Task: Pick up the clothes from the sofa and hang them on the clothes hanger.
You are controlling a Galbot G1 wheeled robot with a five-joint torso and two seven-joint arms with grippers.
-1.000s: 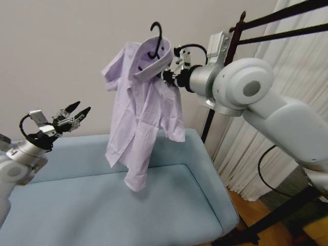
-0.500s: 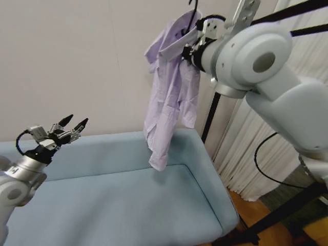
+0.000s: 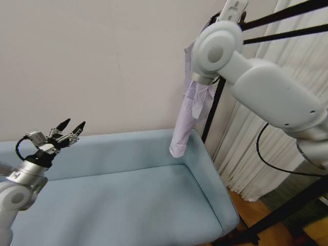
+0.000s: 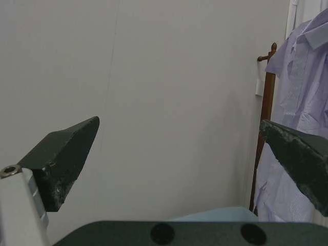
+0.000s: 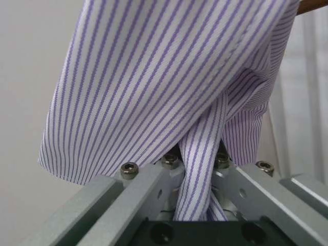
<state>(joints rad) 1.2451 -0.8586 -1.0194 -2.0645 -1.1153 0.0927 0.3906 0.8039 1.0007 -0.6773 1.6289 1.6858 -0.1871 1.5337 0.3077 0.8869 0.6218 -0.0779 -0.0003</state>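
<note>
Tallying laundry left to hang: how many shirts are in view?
1: the purple-striped shirt, pinched in the right gripper, hangs beside the clothes rack pole, by the sofa end.

the sofa point(image 3: 128, 205) stands against the wall point(image 3: 102, 61). the clothes rack point(image 3: 211, 118) rises at its right end, with the curtain point(image 3: 277, 154) to the right of it. the shirt point(image 3: 185, 120) hangs just left of the rack's pole, above the sofa's right end. the left gripper point(image 3: 73, 125) hovers over the sofa's left part.
</note>
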